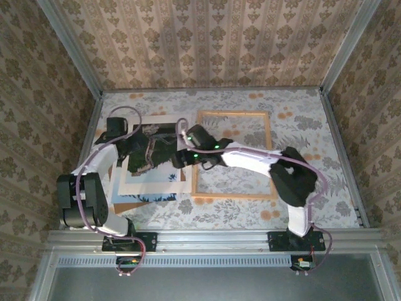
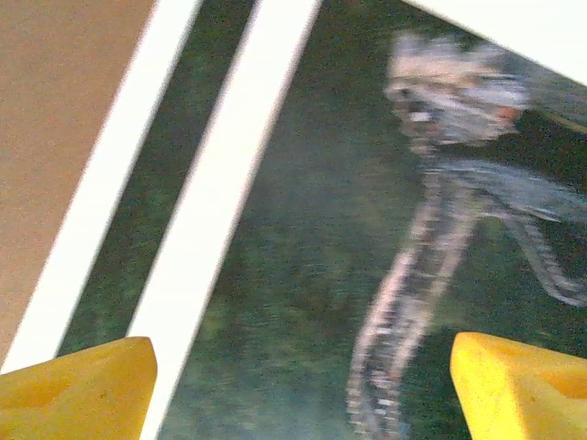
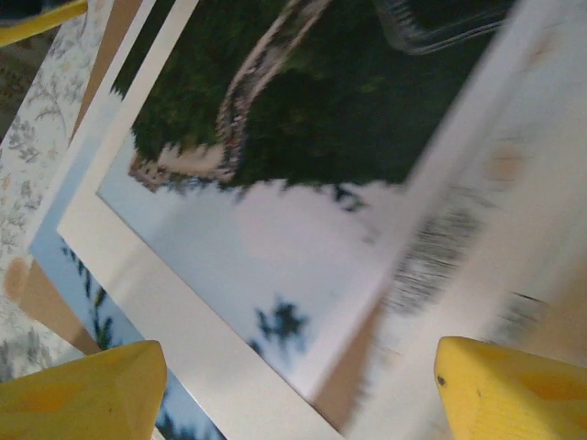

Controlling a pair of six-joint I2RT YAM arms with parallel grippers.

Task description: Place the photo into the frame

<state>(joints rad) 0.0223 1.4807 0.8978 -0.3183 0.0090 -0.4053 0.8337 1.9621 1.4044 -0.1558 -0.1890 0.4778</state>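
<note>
My left claw (image 2: pixel 298 367) and right claw (image 3: pixel 298 376), both spread and empty, hang over the white-bordered green-hill photo (image 1: pixel 160 180) near the tabletop's left edge; the thin light-wood frame (image 1: pixel 233 113) lies rightward (right arm nearer).

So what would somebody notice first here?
Probably the photo, a dark green hill with a winding wall, lying on the table's left side. The left gripper and the right gripper hang over it, yellow fingers open. Right of it lies the light wooden frame, with nothing in it.
</note>
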